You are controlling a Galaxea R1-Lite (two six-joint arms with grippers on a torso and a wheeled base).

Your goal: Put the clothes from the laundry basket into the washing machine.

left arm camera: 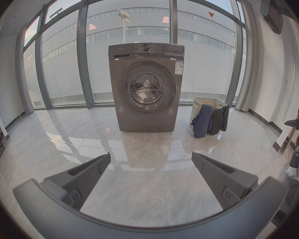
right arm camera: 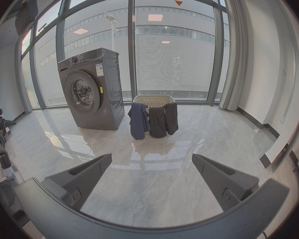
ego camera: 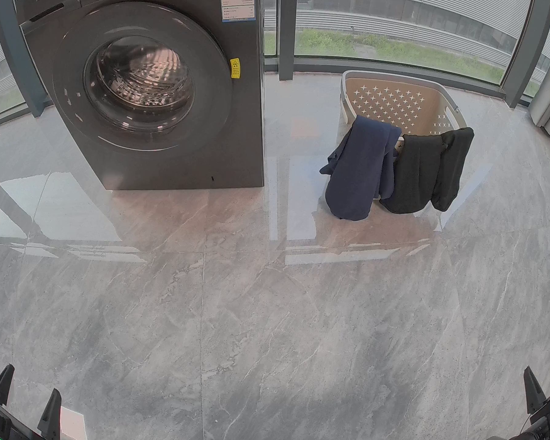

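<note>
Left and right jaws apart, empty; wrist views show the washing machine's [left arm camera: 146,87] wrapped top.

L gripper [ego camera: 26,395]: low at bottom-left corner of head view, jaws spread wide.
L fingers [left arm camera: 86,173]: dark wedges, tips pointing fwd, approx. level w/ each other.
R gripper [ego camera: 547,375]: low at bottom-right corner of head view, jaws also wide apart.
R fingers [right arm camera: 222,176]: dark wedges, tips fwd.
Spacing: the two grippers well apart, one per side.
</note>
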